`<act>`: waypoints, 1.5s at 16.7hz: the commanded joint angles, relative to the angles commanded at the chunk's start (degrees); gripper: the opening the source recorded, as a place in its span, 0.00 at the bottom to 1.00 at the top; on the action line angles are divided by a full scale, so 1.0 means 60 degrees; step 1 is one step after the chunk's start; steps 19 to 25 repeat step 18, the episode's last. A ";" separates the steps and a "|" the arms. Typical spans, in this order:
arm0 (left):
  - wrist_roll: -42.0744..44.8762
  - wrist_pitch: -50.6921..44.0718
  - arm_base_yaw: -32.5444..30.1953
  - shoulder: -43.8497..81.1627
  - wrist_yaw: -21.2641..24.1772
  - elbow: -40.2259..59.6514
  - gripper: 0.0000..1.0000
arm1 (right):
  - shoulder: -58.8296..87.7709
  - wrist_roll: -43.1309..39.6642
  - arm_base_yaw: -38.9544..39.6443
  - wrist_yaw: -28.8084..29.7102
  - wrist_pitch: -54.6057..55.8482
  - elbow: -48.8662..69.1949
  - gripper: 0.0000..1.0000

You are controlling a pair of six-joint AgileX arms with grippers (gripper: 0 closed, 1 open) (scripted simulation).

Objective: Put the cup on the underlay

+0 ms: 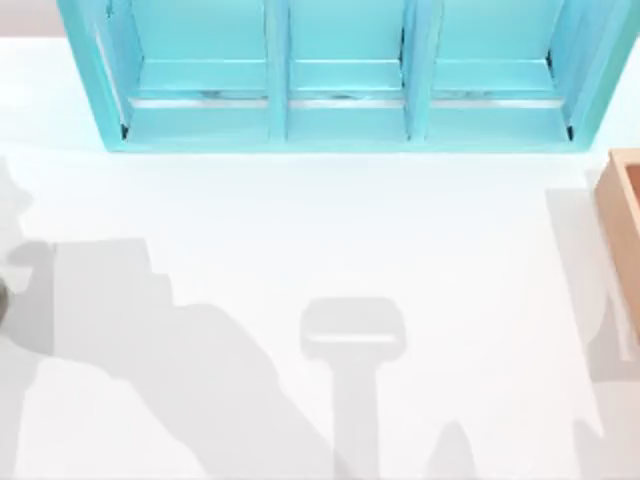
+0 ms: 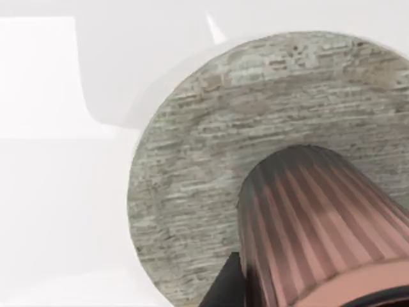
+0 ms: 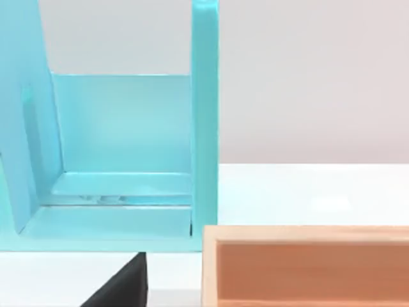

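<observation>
My left wrist view: the cup point(image 2: 319, 230) stands upright on the underlay point(image 2: 192, 192), a round grey mat with a woven look, lying on the white table point(image 2: 57, 211). A dark finger point(image 2: 223, 288) sits just beside the cup; I cannot tell how the jaws stand. Top view: a turquoise shelf point(image 1: 340, 100) at the far edge, a wooden box point(image 1: 625, 200) at right.

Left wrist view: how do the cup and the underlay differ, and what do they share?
The cup is reddish-brown; the underlay is grey. The cup's side has vertical ribs; the underlay shows fine, streaky lines. The cup is a tall body; the underlay is flat. Both have rounded outlines.
</observation>
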 joint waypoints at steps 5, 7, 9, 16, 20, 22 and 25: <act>0.0000 0.0000 0.0000 0.0000 0.0000 0.0000 0.45 | 0.0000 0.0000 0.0000 0.0000 0.0000 0.0000 1.00; 0.0000 0.0000 0.0000 0.0000 0.0000 0.0000 0.60 | 0.0000 0.0000 0.0000 0.0000 0.0000 0.0000 1.00; 0.0000 0.0000 0.0000 0.0000 0.0000 0.0000 0.75 | 0.0000 0.0000 0.0000 0.0000 0.0000 0.0000 1.00; 0.0000 0.0000 0.0000 0.0000 0.0000 0.0000 1.00 | 0.0000 0.0000 0.0000 0.0000 0.0000 0.0000 1.00; 0.0000 0.0000 0.0000 0.0000 0.0000 0.0000 1.00 | 0.0000 0.0000 0.0000 0.0000 0.0000 0.0000 1.00; 0.0000 0.0000 0.0000 0.0000 0.0000 0.0000 1.00 | 0.0000 0.0000 0.0000 0.0000 0.0000 0.0000 1.00; 0.0000 0.0000 0.0000 0.0000 0.0000 0.0000 1.00 | 0.0000 0.0000 0.0000 0.0000 0.0000 0.0000 1.00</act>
